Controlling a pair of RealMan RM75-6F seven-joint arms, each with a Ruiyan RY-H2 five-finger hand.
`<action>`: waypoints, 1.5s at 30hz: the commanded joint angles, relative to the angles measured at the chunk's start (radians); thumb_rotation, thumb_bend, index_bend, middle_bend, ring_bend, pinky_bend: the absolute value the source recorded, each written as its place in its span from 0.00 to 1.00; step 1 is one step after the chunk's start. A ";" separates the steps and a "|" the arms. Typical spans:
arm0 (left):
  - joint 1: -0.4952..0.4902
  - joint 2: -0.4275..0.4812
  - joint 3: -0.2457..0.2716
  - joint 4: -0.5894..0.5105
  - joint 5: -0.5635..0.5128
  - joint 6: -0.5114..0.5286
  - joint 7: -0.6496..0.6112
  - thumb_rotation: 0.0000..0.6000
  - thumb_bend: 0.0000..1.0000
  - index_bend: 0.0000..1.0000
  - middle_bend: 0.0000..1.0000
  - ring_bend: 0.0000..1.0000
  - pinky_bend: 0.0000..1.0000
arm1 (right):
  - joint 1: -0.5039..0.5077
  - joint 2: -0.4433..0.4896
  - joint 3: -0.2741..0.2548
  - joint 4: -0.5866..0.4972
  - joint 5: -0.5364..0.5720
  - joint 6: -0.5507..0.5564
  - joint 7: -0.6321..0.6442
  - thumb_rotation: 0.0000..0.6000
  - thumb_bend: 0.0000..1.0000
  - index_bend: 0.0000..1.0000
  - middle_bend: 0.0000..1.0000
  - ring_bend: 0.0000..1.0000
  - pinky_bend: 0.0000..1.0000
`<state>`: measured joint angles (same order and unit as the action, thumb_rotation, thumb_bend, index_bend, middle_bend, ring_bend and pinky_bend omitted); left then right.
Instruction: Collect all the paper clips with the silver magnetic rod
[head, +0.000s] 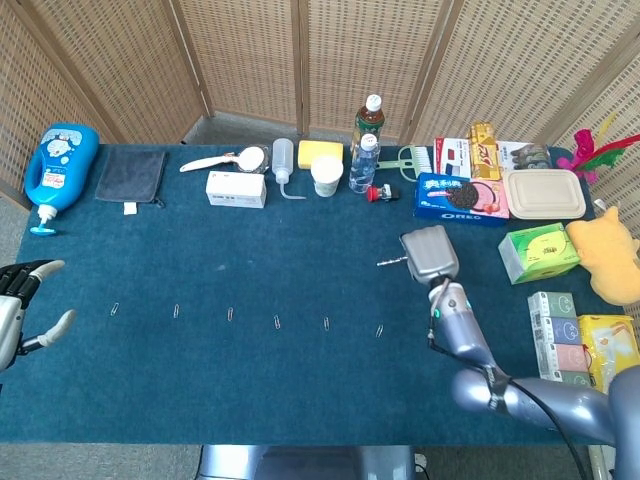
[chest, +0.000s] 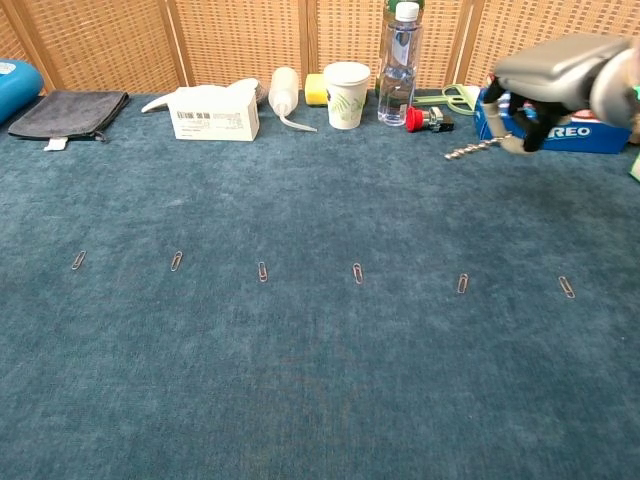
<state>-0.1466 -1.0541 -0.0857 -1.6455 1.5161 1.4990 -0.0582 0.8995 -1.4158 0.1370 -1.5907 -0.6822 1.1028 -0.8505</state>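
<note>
Bright, even light, faint shadows, both views sharp with no glare

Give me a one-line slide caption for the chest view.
Right hand holds the silver magnetic rod above the table, six paper clips lying uncollected in a row.

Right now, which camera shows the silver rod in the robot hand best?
The chest view: the silver magnetic rod juts out sideways from the right robot hand, seen in profile. The head view shows only its small tip beside that hand.

Head view looks steeply down; chest view low, forward; both share the paper clips (head: 277, 321).
</note>
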 joint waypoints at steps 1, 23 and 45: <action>-0.001 0.001 -0.001 -0.002 0.003 0.002 0.001 0.10 0.36 0.19 0.21 0.18 0.15 | -0.042 0.044 -0.041 -0.065 -0.050 0.054 -0.001 1.00 0.51 0.62 0.79 0.82 0.61; -0.017 0.008 -0.008 -0.032 0.018 0.003 0.012 0.10 0.36 0.19 0.21 0.18 0.15 | -0.193 0.177 -0.194 -0.284 -0.267 0.202 -0.048 1.00 0.51 0.63 0.80 0.82 0.62; -0.018 0.010 -0.004 -0.040 0.026 0.007 0.017 0.09 0.36 0.18 0.21 0.17 0.15 | -0.291 0.166 -0.226 -0.291 -0.347 0.187 -0.058 1.00 0.51 0.64 0.81 0.83 0.63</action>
<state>-0.1648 -1.0436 -0.0898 -1.6853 1.5417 1.5063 -0.0416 0.6093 -1.2479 -0.0901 -1.8836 -1.0286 1.2915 -0.9067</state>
